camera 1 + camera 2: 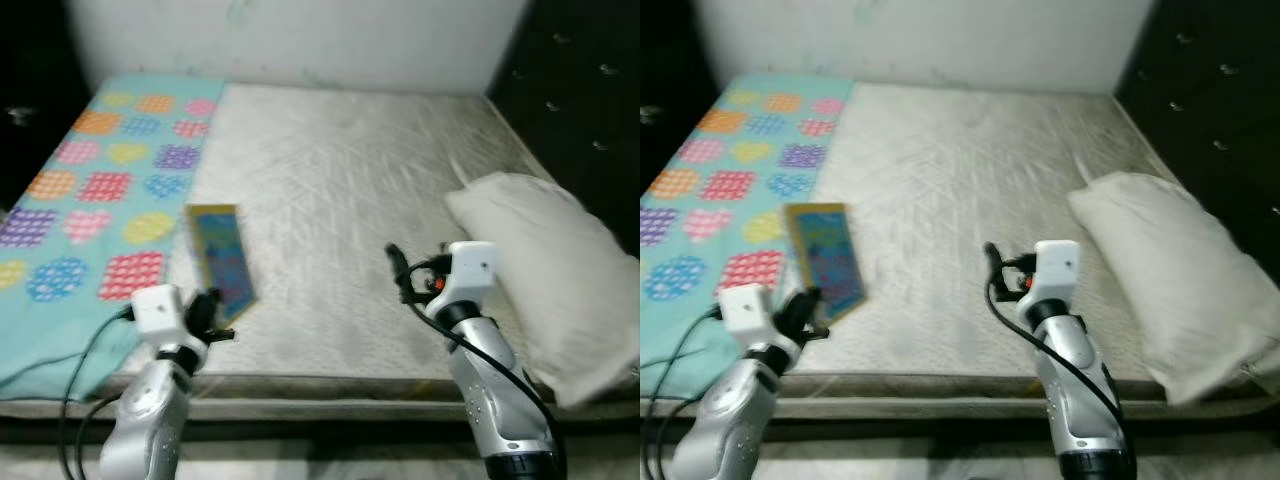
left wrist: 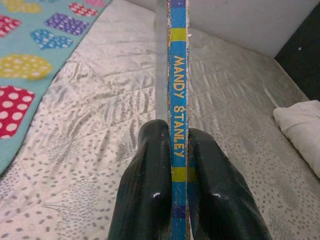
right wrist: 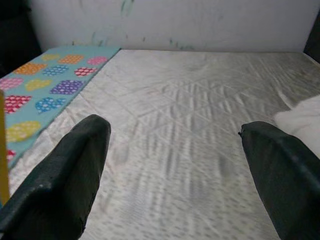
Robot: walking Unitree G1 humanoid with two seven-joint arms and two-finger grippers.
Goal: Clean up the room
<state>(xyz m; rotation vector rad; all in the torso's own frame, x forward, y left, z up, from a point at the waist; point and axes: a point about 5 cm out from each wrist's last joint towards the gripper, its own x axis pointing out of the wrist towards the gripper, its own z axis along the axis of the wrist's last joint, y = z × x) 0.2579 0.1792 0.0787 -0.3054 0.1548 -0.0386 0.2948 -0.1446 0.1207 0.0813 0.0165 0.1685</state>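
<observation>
Blanket: a teal blanket (image 1: 90,190) printed with dotted hearts and circles in many colours lay over the left part of the bed, reaching from the wall down to the near edge.
Left gripper: the left gripper (image 1: 212,310) hung over the near left of the bed, next to the blanket's right border. Its two black fingers (image 2: 150,185) were clamped on the near end of a thin book, one finger on either face.
Book: the book (image 1: 222,258), long and narrow with a blue and yellow cover, was held up above the mattress just right of the blanket's edge, stretching away from the left gripper toward the wall. In the left wrist view its spine (image 2: 178,115) was seen edge-on, blue with yellow bands and the yellow lettering "MANDY STANLEY".
Mattress: the mattress (image 1: 340,190) was bare, pale grey with a quilted diamond pattern, and a white wall stood behind it.
Right gripper: the right gripper (image 1: 396,268) hung over the near middle of the mattress, between the book and the pillow, grasping nothing; in the right wrist view its two fingers (image 3: 65,175) stood wide apart.
Pillow: a white pillow (image 1: 550,270) rested on the right side of the bed, running down to the near right corner.
Furniture: dark furniture (image 1: 585,90) stood along the right of the bed.
</observation>
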